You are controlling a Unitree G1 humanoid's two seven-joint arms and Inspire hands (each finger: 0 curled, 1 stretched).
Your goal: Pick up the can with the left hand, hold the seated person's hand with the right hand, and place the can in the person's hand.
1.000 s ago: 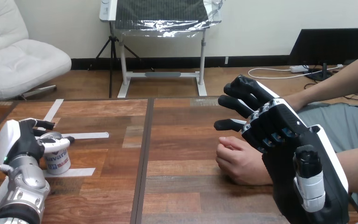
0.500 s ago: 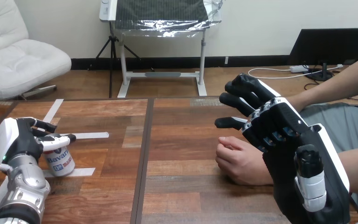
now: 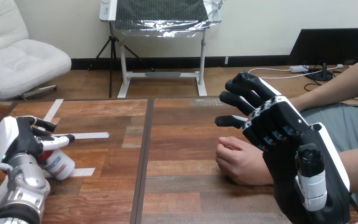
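Can: the can (image 3: pixel 60 164) sits at the near left of the table (image 3: pixel 177 135), tipped well off upright and leaning out to the right from under the robot's palm, over a strip of white tape (image 3: pixel 86 136).
How it will handle: from here it looks like a small, stiff tin with a smooth printed wall. I'd guess it is light and slick, quick to roll or skid once tilted like this.
Where to take it: I'd go round the middle of the wall, thumb on one side and fingers on the other, once it is stood upright or squared to the palm.
Left hand: the left hand (image 3: pixel 21 140) is right against the can, its fingers (image 3: pixel 58 139) mostly closed, curled in around the top.
Right hand: the right hand (image 3: pixel 284 135) is raised at the right with fingers loosely spread, gripping nothing.
Person's hand: the person's hand (image 3: pixel 240 161) rests on the table in a loose fist, just below and beside the right hand. I cannot tell if they touch.
Risk: the fist would need to open before it could take the can.
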